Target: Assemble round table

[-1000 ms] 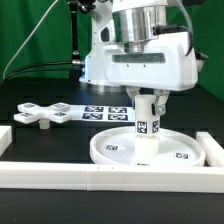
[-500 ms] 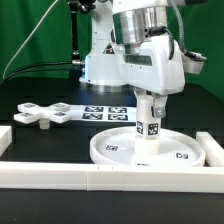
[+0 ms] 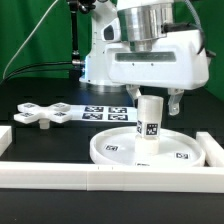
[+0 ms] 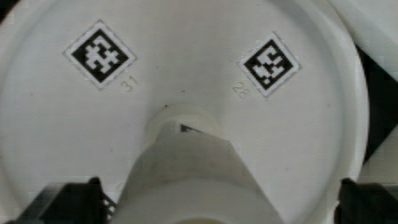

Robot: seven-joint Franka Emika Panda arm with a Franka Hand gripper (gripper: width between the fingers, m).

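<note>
The fingers have spread off the post; both views show the disc's tags.

A green backdrop fills the space behind the counter, evenly lit and without hard shadows. The table has a matte black top. A long white border bar runs along its near edge, and a second bar meets it at the near right corner. The marker board lies flat toward the back.
</note>
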